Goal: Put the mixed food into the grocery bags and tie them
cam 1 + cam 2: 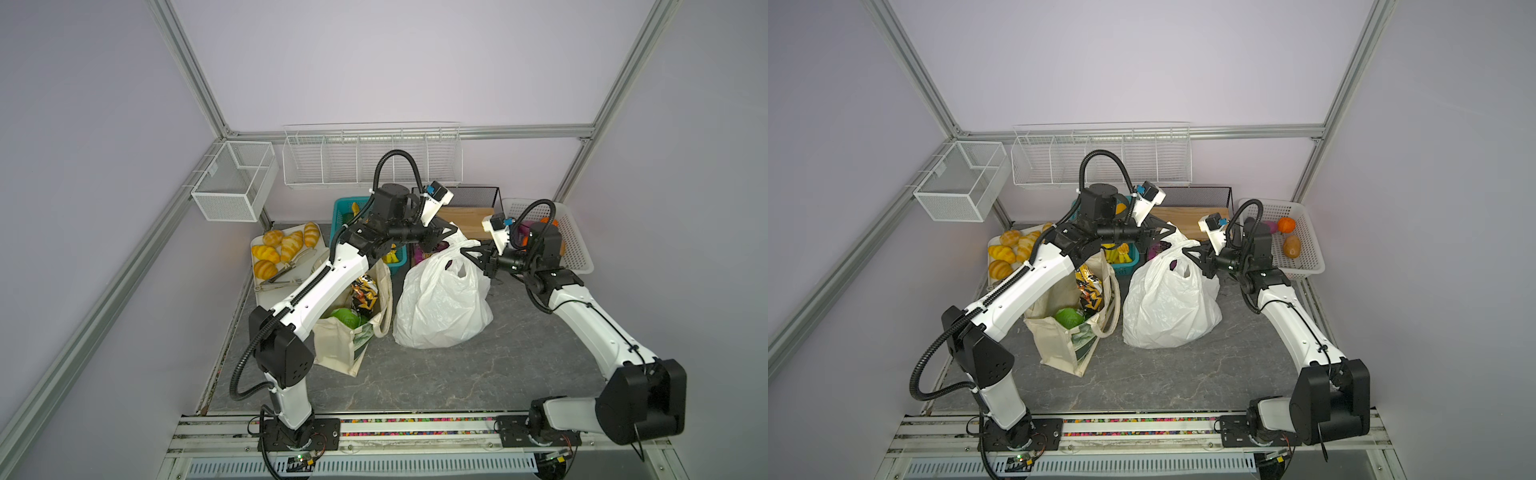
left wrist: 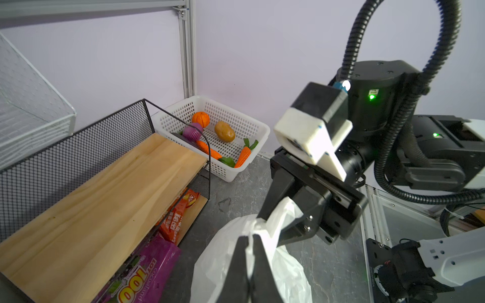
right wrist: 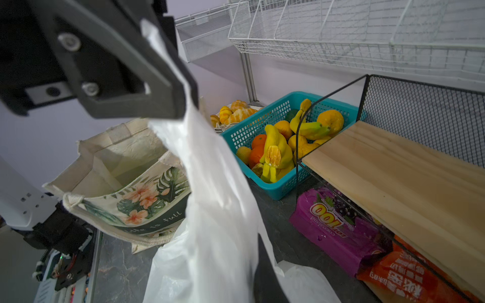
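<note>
The left gripper (image 2: pixel 249 238) is pinched tight on a handle of the white plastic bag (image 1: pixel 440 307). The right gripper (image 1: pixel 467 252) clamps the other handle just beside it. Open table (image 1: pixel 436 374) lies in front, and the black mesh shelf (image 1: pixel 457 195) crowds behind. Both top views show the zigzag snack bag (image 1: pixel 365 295) and the green snack bag (image 1: pixel 1069 318) inside the tote (image 1: pixel 336 345). Only the right wrist view shows the tote's floral print.

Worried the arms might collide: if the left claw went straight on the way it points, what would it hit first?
The right claw, facing it just beyond the white plastic bag handle the left claw pinches. Depth is unclear, but they look close.
</note>
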Action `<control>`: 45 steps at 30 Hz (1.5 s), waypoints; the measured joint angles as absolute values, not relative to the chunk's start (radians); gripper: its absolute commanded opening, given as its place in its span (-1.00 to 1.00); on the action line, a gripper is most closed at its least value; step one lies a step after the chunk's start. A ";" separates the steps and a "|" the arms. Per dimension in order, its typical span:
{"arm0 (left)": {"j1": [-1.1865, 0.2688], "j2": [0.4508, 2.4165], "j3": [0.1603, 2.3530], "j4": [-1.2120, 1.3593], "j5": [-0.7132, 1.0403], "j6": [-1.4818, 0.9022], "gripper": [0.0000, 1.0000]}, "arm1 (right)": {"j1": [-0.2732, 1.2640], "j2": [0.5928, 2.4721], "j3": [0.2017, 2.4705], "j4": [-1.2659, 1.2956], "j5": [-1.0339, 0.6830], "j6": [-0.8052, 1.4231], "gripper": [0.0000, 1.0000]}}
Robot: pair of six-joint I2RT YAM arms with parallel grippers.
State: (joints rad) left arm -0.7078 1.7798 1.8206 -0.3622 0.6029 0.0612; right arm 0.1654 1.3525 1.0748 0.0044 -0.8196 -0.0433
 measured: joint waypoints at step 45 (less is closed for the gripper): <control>-0.831 1.715 1.293 0.131 0.311 0.141 -1.00 | 0.215 1.398 1.077 -0.032 -0.677 0.182 -0.28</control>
State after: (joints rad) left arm -0.8314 1.7145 1.2930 0.1307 0.3107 0.1413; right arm 0.2153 1.3983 1.0775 -0.0319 -0.6769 0.1818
